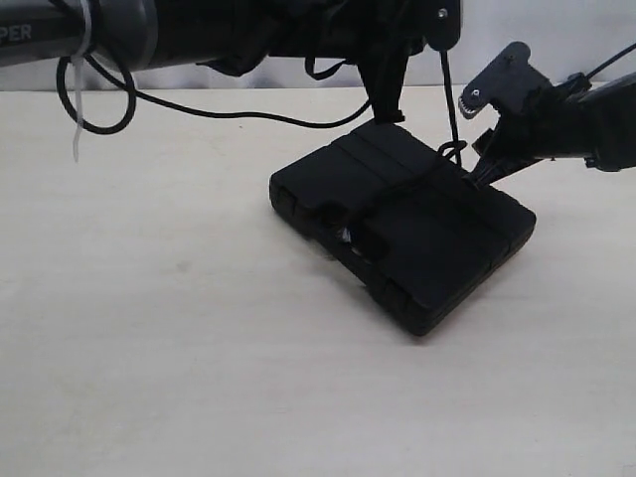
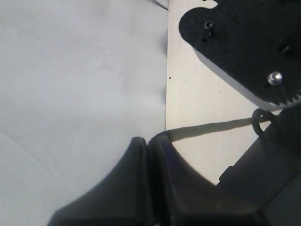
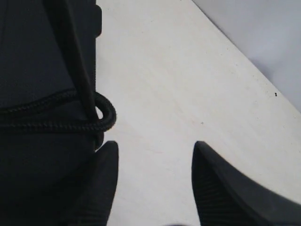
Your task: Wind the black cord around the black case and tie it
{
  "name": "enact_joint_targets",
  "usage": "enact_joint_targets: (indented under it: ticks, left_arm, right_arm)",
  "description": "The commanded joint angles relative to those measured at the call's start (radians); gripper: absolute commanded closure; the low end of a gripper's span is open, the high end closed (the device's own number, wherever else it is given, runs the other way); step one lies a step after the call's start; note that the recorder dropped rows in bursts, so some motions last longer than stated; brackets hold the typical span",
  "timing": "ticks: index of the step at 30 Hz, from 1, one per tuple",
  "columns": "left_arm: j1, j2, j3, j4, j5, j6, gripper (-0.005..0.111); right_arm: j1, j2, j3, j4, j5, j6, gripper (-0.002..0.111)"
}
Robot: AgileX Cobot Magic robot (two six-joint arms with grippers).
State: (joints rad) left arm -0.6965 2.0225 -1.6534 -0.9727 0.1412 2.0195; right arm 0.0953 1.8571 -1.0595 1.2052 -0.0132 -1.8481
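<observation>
The black case (image 1: 402,224) lies flat on the pale table, right of centre. The black cord (image 1: 407,187) runs across its lid to a small loop (image 1: 453,151) at the far edge, and one strand rises taut to my left gripper (image 1: 443,42). In the left wrist view that gripper (image 2: 149,140) is shut on the cord (image 2: 211,127), which stretches to the loop (image 2: 260,120) by the case (image 2: 273,169). My right gripper (image 1: 479,169) sits at the case's far right edge. Its jaws (image 3: 155,150) are open and empty, beside the loop (image 3: 106,115) and the case (image 3: 33,56).
A smooth black robot cable (image 1: 229,112) trails over the table at the back left, under the left arm (image 1: 149,35). A white zip tie (image 1: 78,119) hangs from that arm. A grey backdrop (image 2: 70,70) rises behind the table's far edge.
</observation>
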Motion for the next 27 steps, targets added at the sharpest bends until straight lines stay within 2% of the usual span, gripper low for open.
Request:
enact_joint_targets:
  ticks: [1,3,5,8,12,17,24,27]
  left_arm:
    - [-0.001,-0.031,-0.005,-0.007,-0.096,-0.010,0.107]
    - [-0.001,-0.043,-0.005,-0.007,-0.106,-0.010,0.107]
    - [-0.007,-0.052,-0.005,-0.007,-0.104,-0.010,0.107]
    - [-0.017,-0.056,-0.005,-0.007,-0.108,-0.010,0.107]
    - [-0.044,-0.056,-0.005,-0.007,-0.118,-0.010,0.107]
    - [-0.065,-0.056,-0.005,-0.007,-0.116,-0.010,0.107]
    - [-0.066,-0.056,-0.005,-0.007,-0.118,-0.008,0.107]
    - [-0.066,-0.056,-0.005,-0.007,-0.132,-0.004,0.107]
  right_arm:
    - [-0.012,-0.044,-0.013,0.119,-0.071,0.002,0.062]
    - [-0.042,-0.080,-0.037,0.233,0.023,0.033,0.062]
    - [-0.091,-0.083,-0.052,0.304,0.290,0.057,0.062]
    - [-0.107,-0.057,-0.054,0.272,0.507,0.023,0.062]
    - [-0.083,-0.007,-0.054,0.197,0.459,0.027,0.062]
    - [-0.081,0.042,-0.075,0.388,0.340,-0.013,0.062]
    - [-0.081,0.145,-0.134,0.439,0.432,-0.052,0.062]
    - [-0.081,0.197,-0.138,0.439,0.408,-0.052,0.062]
